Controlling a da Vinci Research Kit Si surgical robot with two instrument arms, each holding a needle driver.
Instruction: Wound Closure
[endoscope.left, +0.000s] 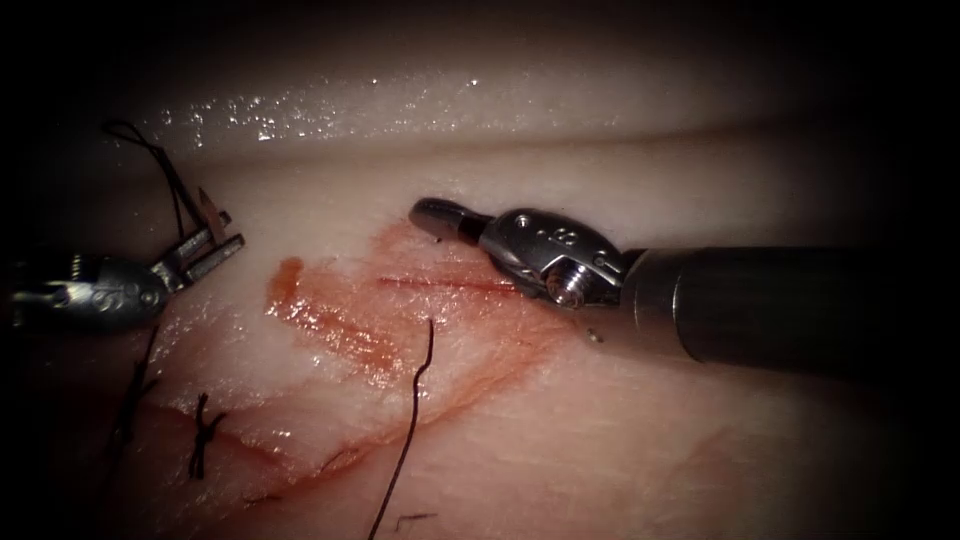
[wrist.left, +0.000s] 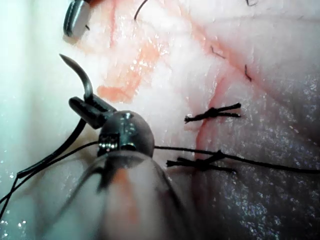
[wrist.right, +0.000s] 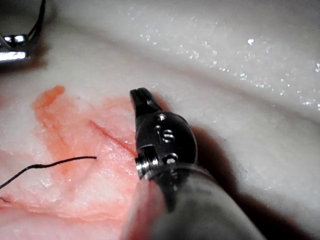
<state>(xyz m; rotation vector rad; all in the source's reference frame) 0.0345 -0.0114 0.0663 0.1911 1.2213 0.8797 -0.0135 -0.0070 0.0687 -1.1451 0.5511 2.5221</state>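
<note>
My left tool is at the far left, above the tissue, its jaws shut on the curved needle about a third of the way back from the tip. The needle is out of the tissue with its point up. Black thread loops off behind it. My right tool lies over the red-stained patch with its jaws shut on nothing. A thin red cut line runs just beside its wrist. In the right wrist view the shut jaws rest by that line.
A loose end of thread lies across the stained tissue below the cut. Two tied stitches cross the crease at the lower left, and one of them is the knot. Red fluid smears the middle.
</note>
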